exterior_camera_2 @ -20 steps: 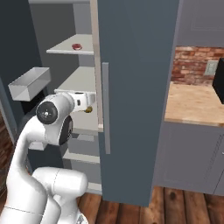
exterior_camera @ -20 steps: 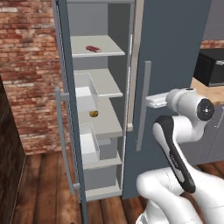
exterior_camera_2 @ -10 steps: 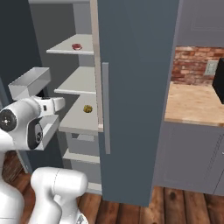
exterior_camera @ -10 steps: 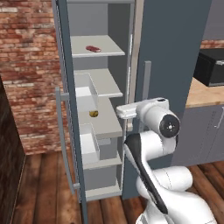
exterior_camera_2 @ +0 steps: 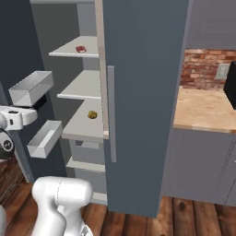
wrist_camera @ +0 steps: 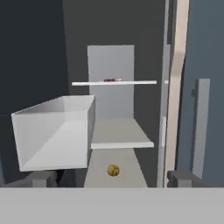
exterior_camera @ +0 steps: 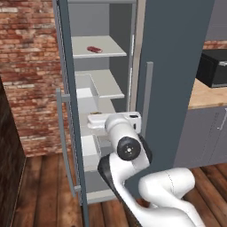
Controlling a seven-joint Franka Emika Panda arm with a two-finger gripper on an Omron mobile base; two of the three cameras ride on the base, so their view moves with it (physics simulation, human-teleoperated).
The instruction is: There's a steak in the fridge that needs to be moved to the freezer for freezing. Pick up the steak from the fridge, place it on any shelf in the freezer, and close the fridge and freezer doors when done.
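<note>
The steak (exterior_camera: 94, 49) (exterior_camera_2: 81, 48) (wrist_camera: 113, 80), a small dark red slab, lies on the upper shelf (exterior_camera: 106, 52) of the freezer, the left half of the slate-blue unit. The freezer door (exterior_camera_2: 18, 46) stands swung out to the left, with white bins (exterior_camera_2: 32, 87) on its inside. On the right, the fridge door (exterior_camera: 177, 66) is shut, its grey bar handle (exterior_camera: 147, 97) upright. My gripper (wrist_camera: 112, 178) is open and empty, its fingertips (wrist_camera: 43, 179) wide apart. It faces into the freezer at lower-shelf height, well below the steak. The white hand (exterior_camera: 99, 121) hovers in front of the shelves.
A round golden-brown lump (exterior_camera_2: 92, 115) (wrist_camera: 113, 170) sits on a lower freezer shelf, straight ahead of the gripper. A door bin (wrist_camera: 52, 131) is close on the hand's left. A wooden counter (exterior_camera_2: 207, 108) and a black microwave (exterior_camera: 215, 66) are at the right; a brick wall (exterior_camera: 26, 66) is at the left.
The arm has swung left, from in front of the shut fridge door to in front of the open freezer. The gripper stayed open. The steak and both doors have not moved.
</note>
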